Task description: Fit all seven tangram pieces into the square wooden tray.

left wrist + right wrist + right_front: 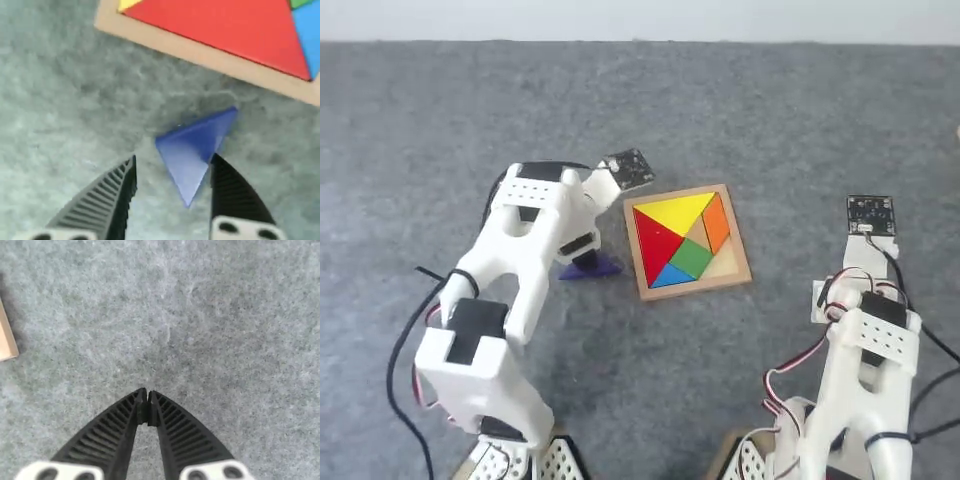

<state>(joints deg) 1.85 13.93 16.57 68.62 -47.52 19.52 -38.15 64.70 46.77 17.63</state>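
The square wooden tray (744, 268) lies mid-table and holds yellow, red, orange, green and blue pieces. A purple-blue triangle (591, 266) lies on the grey felt just left of the tray. In the left wrist view this triangle (192, 147) sits between the fingers of my left gripper (172, 167), which is open; one finger (227, 185) touches the triangle's edge. The tray's rim (200, 50) and the red piece (230, 22) lie just beyond. My right gripper (148, 402) is shut on nothing, over bare felt right of the tray.
Grey felt covers the table. The left arm (520, 260) stands over the spot left of the tray. The right arm (865, 340) stands at the front right. A tray corner (6, 340) shows in the right wrist view.
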